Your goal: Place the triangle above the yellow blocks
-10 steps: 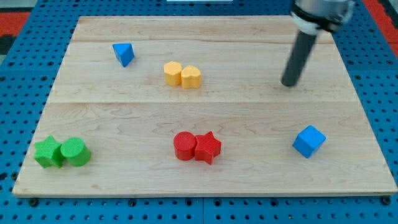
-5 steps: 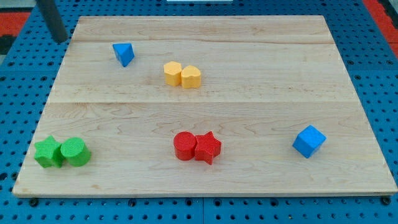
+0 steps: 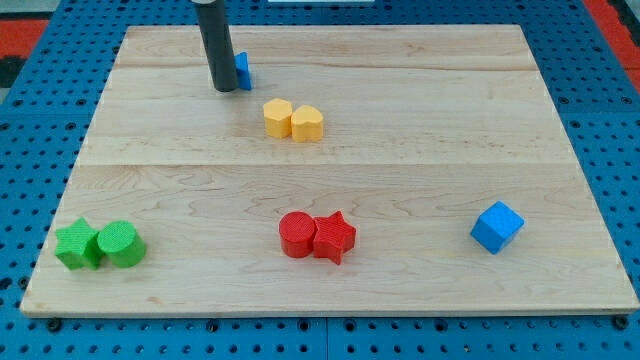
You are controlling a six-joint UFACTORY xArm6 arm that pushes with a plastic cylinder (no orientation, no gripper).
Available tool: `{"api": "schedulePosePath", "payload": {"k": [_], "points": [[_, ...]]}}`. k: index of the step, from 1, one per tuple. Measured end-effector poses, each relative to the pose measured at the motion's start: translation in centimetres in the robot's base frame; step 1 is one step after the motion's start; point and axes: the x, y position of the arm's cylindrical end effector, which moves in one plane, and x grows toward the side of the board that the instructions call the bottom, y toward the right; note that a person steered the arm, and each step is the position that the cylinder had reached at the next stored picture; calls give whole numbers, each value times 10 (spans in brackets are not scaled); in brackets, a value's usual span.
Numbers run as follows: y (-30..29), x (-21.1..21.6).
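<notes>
The blue triangle (image 3: 243, 70) sits near the view's top, left of centre, mostly hidden behind my rod. My tip (image 3: 224, 88) rests on the board against the triangle's left side. Two yellow blocks, a hexagon-like one (image 3: 277, 117) and a heart-like one (image 3: 307, 123), touch each other just below and to the right of the triangle.
A red cylinder (image 3: 297, 235) and red star (image 3: 334, 237) touch at bottom centre. Two green blocks (image 3: 99, 245) sit at bottom left. A blue cube (image 3: 497, 227) lies at the right. The wooden board (image 3: 420, 130) lies on a blue pegboard.
My rod swung from the right side to off the board's top left, then came in behind the triangle. The triangle has slid right and slightly up, closer to the yellow blocks.
</notes>
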Motion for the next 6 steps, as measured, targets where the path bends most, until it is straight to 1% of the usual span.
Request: {"api": "schedulePosePath", "payload": {"k": [1, 2, 3, 4, 5, 6], "points": [[-57, -5], [-58, -33], [13, -40], [121, -29], [192, -19], [166, -29]]}}
